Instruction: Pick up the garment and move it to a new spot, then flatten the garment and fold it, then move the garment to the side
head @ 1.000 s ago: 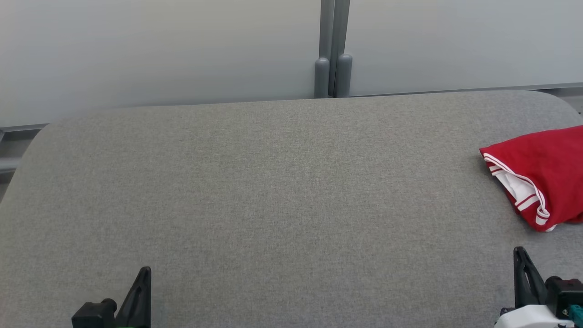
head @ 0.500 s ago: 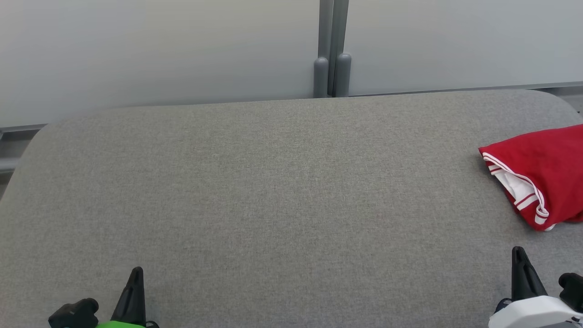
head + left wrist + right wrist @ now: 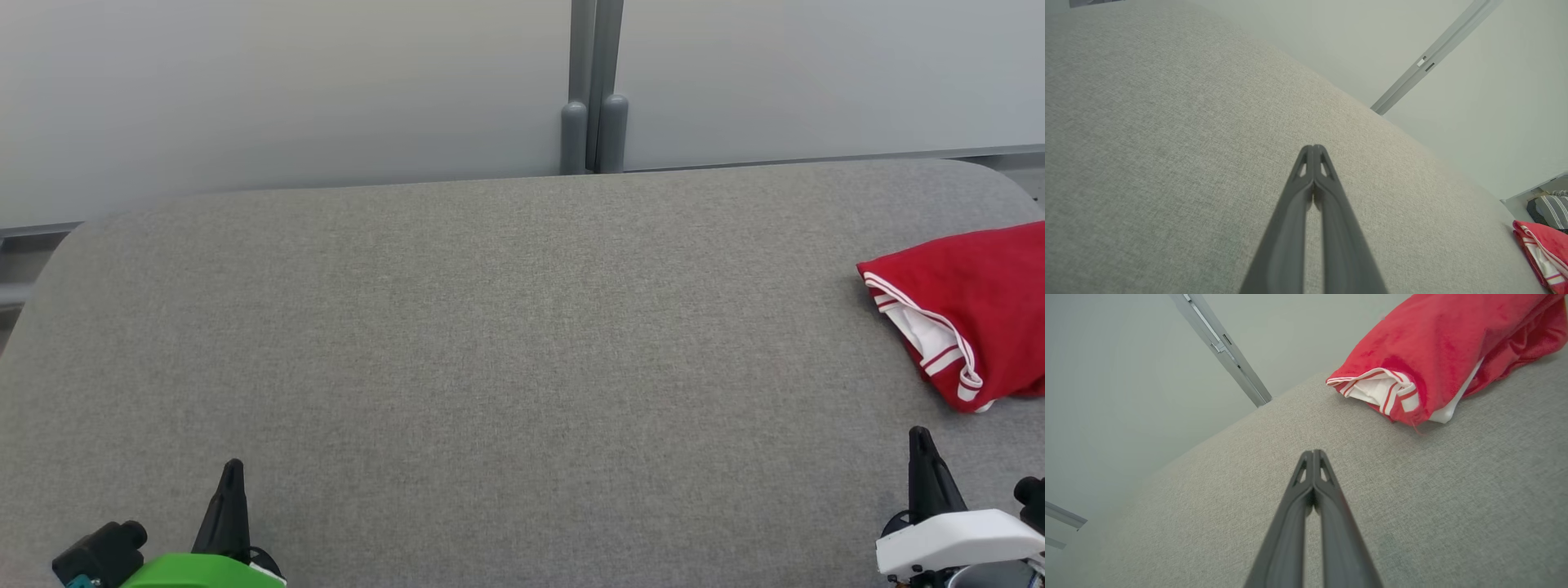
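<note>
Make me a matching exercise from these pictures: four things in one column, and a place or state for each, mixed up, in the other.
Things:
1. garment
2. left gripper
3. right gripper
4. grey posts

Descriptions:
A. shut, beside a white housing
B. standing behind the far edge of the table
C. red with white trim, lying at the table's right end
D. shut, beside a green housing

Pairs: 1-C, 2-D, 3-A, 4-B
</note>
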`<state>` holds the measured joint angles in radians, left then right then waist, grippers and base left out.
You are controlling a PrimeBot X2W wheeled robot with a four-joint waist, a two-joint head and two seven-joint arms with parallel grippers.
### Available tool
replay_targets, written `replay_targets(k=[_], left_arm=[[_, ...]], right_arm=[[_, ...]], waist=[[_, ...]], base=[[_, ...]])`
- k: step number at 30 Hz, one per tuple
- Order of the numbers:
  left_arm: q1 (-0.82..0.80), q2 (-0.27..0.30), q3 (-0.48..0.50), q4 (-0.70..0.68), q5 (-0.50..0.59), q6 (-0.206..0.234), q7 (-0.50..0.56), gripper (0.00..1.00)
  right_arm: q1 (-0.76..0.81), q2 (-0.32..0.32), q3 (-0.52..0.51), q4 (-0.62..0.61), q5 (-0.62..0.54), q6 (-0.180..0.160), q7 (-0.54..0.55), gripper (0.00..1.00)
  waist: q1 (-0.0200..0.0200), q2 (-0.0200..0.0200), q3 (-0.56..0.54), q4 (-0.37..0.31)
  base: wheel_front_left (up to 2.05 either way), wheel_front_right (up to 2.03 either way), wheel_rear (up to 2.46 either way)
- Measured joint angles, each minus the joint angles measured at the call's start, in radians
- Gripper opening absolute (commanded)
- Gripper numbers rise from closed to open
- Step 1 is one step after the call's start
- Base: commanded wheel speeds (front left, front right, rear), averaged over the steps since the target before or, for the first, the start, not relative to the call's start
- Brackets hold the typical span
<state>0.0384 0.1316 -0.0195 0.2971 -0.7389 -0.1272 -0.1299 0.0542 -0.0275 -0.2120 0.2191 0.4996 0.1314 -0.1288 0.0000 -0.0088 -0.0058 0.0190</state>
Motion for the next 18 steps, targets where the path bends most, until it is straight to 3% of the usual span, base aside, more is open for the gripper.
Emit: replay_targets(k=[18], left_arm=[[-0.034, -0.022, 0.033, -0.012, -0.221, 0.000, 0.062, 0.00]], right_arm=[[-0.040, -0.006, 0.025, 0.003, 0.286, -0.001, 0.063, 0.00]], waist=[[0.0000, 0.0000, 0.002, -0.004]], base=[[0.00, 0.00, 0.00]])
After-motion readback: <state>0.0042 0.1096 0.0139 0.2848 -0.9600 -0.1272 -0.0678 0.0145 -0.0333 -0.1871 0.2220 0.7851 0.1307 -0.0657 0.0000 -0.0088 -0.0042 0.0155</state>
